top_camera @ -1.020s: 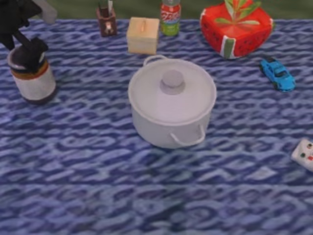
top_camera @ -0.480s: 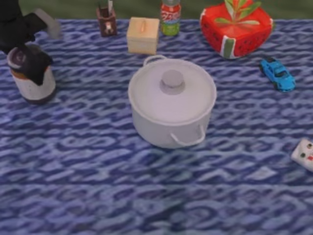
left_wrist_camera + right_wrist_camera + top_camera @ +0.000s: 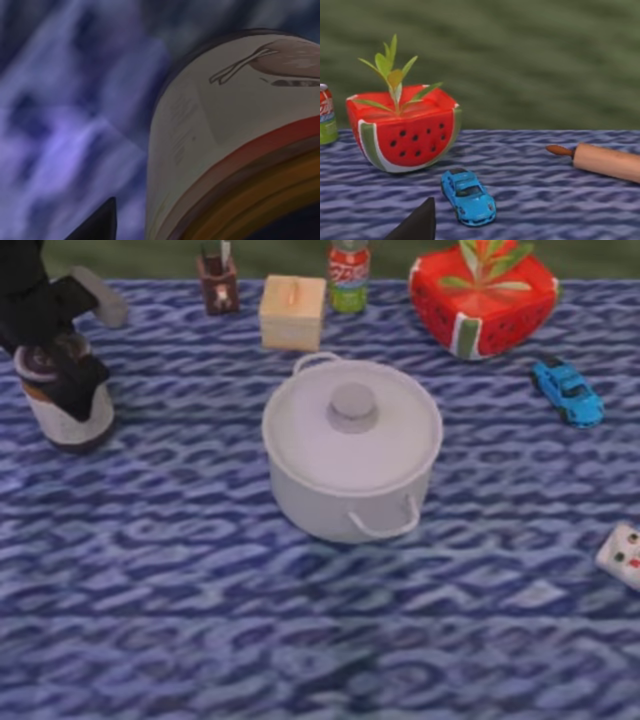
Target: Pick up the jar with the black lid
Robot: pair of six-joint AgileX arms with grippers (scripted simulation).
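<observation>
Tabletop [image 3: 200, 640] under a blue patterned cloth carries everything, and one white pot [image 3: 350, 455] with its lid on sits at the middle, the largest thing on it. One red watermelon-shaped planter [image 3: 483, 297] with green leaves stands far right. The jar [image 3: 68, 400] stands upright at the far left edge: squat and cylindrical, with a pale label printed with a drumstick, red, yellow and dark bands near the top, and a dark base. The black lid [image 3: 38, 362] shows a pale ring, partly covered by the arm. The left tool [image 3: 62, 375] is down over the jar's top, one dark finger lying across its right upper side; whether it grips the jar I cannot tell. In the left wrist view the jar [image 3: 235, 135] fills about the right half of the picture. One tan box [image 3: 292, 312] stands far centre, with one green bottle [image 3: 348, 275] with a red label beside it and one small brown holder [image 3: 217, 282] to its left. One rolling pin [image 3: 605, 161] appears in the right wrist view only. One blue toy car [image 3: 568, 392] lies at the right. One small white item [image 3: 622, 555] lies at the right edge. The right tool is out of the top view, its state hidden.
</observation>
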